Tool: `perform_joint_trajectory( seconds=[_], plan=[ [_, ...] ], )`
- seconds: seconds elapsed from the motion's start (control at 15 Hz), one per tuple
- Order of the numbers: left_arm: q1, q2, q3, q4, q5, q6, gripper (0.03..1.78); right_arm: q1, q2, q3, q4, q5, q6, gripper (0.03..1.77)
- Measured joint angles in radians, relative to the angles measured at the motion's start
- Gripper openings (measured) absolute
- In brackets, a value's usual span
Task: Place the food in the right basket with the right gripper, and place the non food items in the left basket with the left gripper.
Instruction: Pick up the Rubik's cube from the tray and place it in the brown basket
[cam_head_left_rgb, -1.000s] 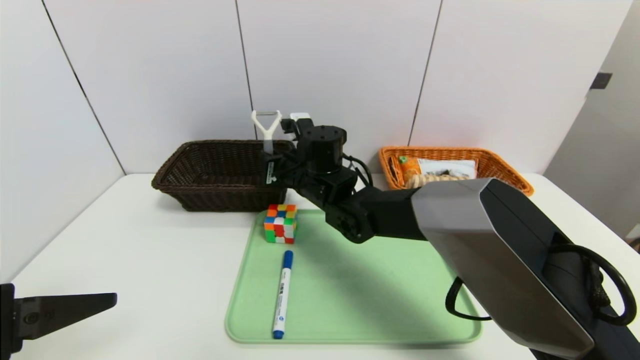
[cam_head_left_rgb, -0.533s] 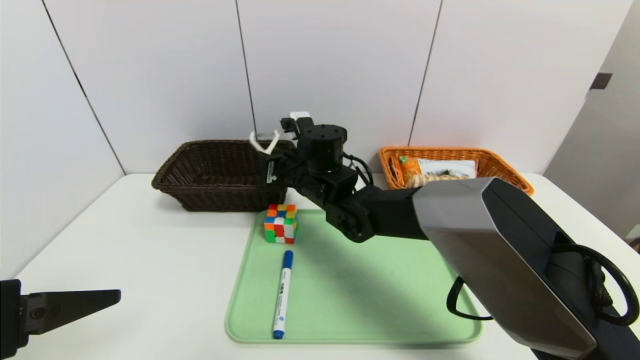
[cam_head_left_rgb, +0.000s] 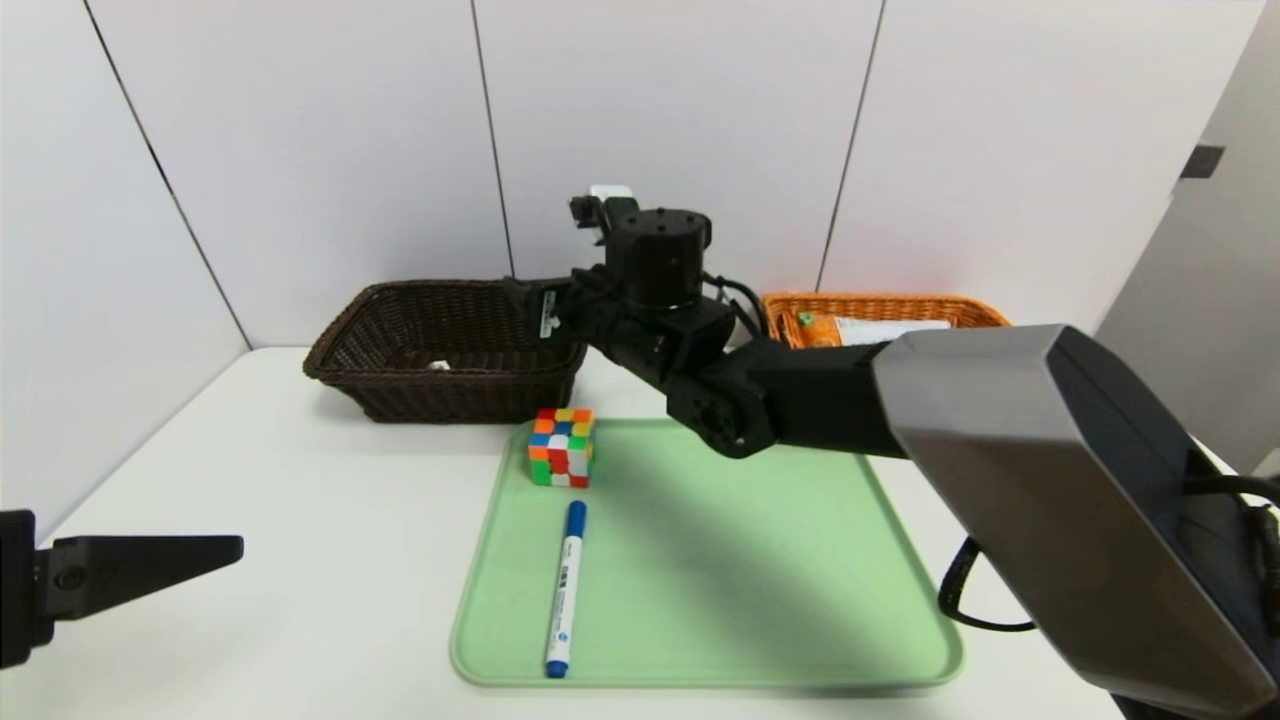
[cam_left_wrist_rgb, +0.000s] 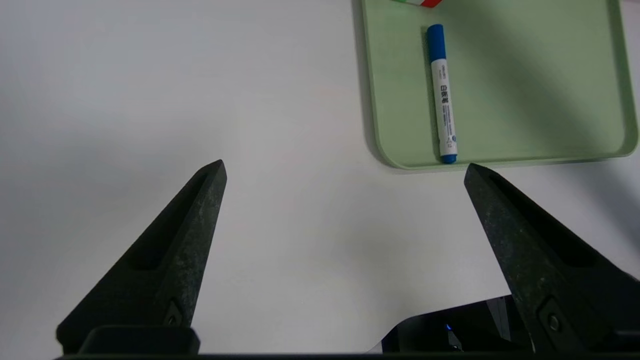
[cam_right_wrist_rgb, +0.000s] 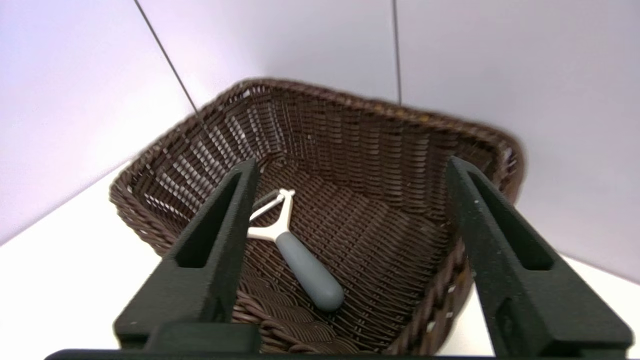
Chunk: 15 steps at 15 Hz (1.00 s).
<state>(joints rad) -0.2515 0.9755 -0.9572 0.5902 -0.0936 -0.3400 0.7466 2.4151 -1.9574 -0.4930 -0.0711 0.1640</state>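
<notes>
My right pincer (cam_right_wrist_rgb: 352, 167) stands wide open and unladen at the dark basket (cam_head_left_rgb: 440, 395), with the peeler (cam_right_wrist_rgb: 307, 265) lying inside. In the head view, the cube (cam_head_left_rgb: 561, 448) sits at the green tray's (cam_head_left_rgb: 780, 560) eleven o'clock, the marker (cam_head_left_rgb: 565, 590) toward eight; the orange basket (cam_head_left_rgb: 880, 305) lies at one. My open left pincer (cam_left_wrist_rgb: 345, 167) hovers over the table (cam_head_left_rgb: 330, 560).

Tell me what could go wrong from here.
The right end effector, open at the dark brown wicker basket, might snag its rim while withdrawing.

The slim white marker with blue cap could roll if nudged.

The multicoloured puzzle cube sits close by that basket, so a low pass may knock it.
</notes>
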Motion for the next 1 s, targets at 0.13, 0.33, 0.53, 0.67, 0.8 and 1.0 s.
perform_joint_trajectory(
  seconds=[0.13, 0.33, 0.53, 0.67, 0.8, 1.0],
  plan=[
    [0.0, 0.039, -0.071, -0.001, 0.0, 0.001, 1.69, -0.007, -0.079, 0.0, 0.088, -0.007, 0.001, 1.41],
    [-0.018, 0.128, -0.198, 0.001, 0.002, 0.0, 1.69, -0.007, -0.234, 0.001, 0.321, -0.058, 0.005, 1.5],
    [-0.058, 0.233, -0.286, -0.012, 0.038, -0.014, 1.69, 0.009, -0.395, 0.003, 0.666, -0.181, 0.038, 1.57],
    [-0.129, 0.3, -0.293, -0.094, 0.142, -0.064, 1.69, 0.011, -0.483, 0.008, 0.883, -0.249, 0.112, 1.6],
    [-0.219, 0.349, -0.23, -0.236, 0.249, -0.112, 1.69, -0.001, -0.556, 0.014, 1.052, -0.263, 0.191, 1.63],
    [-0.306, 0.397, -0.06, -0.471, 0.315, -0.124, 1.69, -0.017, -0.65, 0.055, 1.167, -0.293, 0.209, 1.65]
  ],
)
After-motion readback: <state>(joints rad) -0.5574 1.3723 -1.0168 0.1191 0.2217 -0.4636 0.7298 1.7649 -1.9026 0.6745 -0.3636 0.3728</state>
